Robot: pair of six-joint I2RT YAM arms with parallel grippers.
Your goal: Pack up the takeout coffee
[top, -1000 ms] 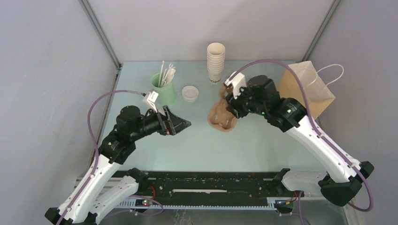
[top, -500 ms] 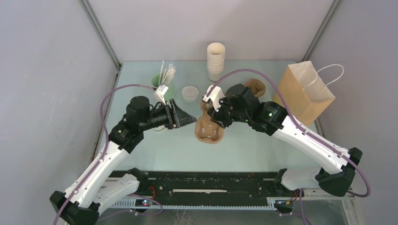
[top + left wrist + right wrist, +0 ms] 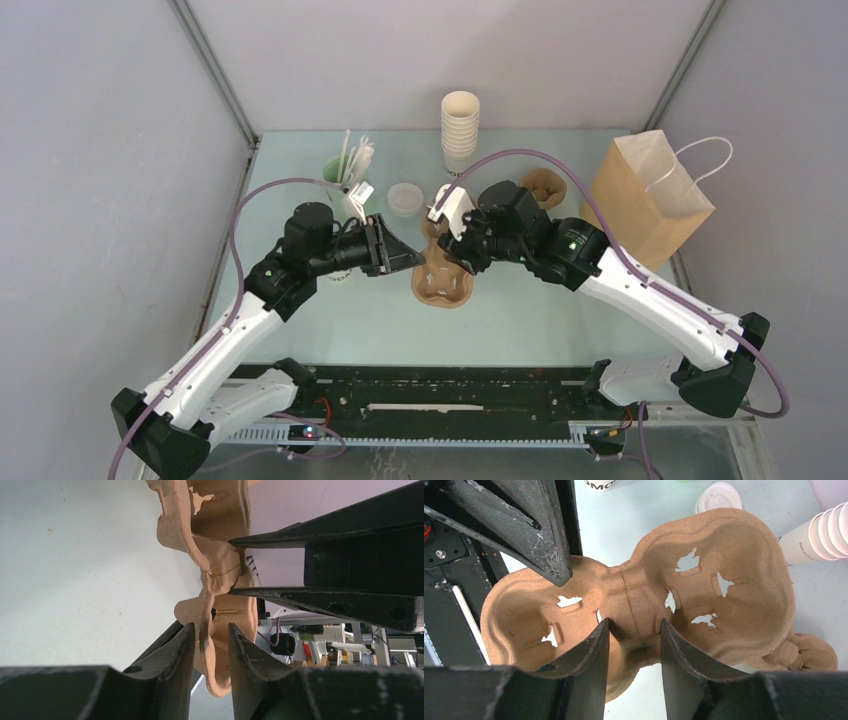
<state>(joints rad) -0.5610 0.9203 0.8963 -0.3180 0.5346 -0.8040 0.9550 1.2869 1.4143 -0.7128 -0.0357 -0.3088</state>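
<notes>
1. We see the right gripper [image 3: 634, 622] pinching a brown pulp cup carrier [image 3: 443, 281] at the narrow waist between its two cup wells, one finger on each side of the middle ridge.
2. In the left wrist view, the right gripper's fingers [image 3: 300, 532] press against that ridge from both sides.
3. The left gripper [image 3: 211, 627] straddles the carrier's outer rim at one end. Its jaws are partly spread: one finger sits right against the wall, and we see a thin gap at the other, so it is not clamped.
4. From above, the two grippers meet over the middle of the table [image 3: 330, 300], the left reaching in from the left and the right from the right, with the carrier between them.
5. A small stack of round white lids stands on the table behind the left gripper. It is near the carrier but apart from it, and neither tool touches it.
6. It sits between a mint-green cup [image 3: 337, 168] holding straws on its left and a tall stack of white cups [image 3: 460, 130] on its right.
7. A second pulp carrier [image 3: 545, 186] lies behind the right arm.
8. A brown paper bag [image 3: 650, 195] with white handles stands open at the far right, well apart from the lids.
</notes>
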